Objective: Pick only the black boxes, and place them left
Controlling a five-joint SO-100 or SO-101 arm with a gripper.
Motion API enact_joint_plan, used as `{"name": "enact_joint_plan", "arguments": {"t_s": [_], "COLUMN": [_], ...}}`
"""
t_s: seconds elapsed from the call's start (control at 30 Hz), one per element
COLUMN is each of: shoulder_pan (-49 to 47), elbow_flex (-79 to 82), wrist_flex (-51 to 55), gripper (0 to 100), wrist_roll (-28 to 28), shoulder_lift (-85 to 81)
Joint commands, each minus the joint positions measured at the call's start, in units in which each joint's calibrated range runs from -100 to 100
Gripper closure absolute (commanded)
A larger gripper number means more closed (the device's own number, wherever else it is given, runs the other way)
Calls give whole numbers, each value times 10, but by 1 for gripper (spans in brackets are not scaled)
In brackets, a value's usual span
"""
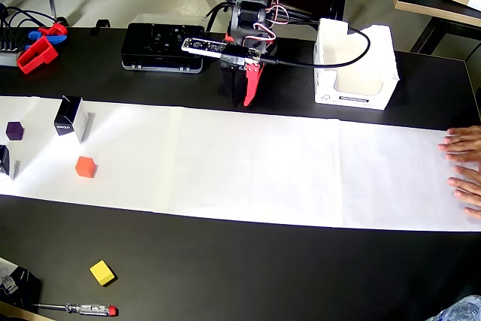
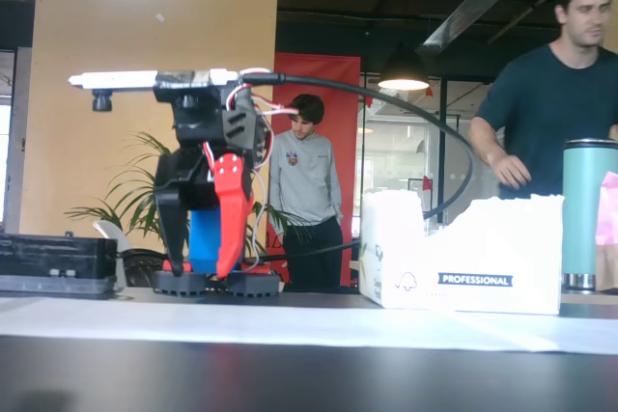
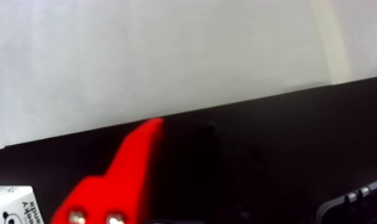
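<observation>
black boxes: one (image 1: 70, 116) stood upright on the white paper (image 1: 248, 163), overhead view's left; another (image 1: 5, 161) cut off at the edge
white carton (image 1: 353, 65): looks empty
hand (image 1: 249, 95): partly open, nothing gripped

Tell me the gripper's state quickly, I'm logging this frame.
Gripper: partly open, holding nothing, folded back near its base.
</observation>
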Motion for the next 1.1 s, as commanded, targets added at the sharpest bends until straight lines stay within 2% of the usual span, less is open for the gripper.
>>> {"name": "enact_joint_plan", "arguments": {"t_s": [0.0,0.3,0.5,0.77,0.9,1.07], "shoulder_pan": [6,7,24,26,52,93], "elbow_flex": [-120,-273,-392,-552,-665,-823], "wrist_flex": [-1,0,0,1,97,199], "gripper": [81,80,66,65,65,65], "wrist_roll": [1,-1,2,4,53,85], "shoulder_lift": [64,162,231,319,374,453]}}
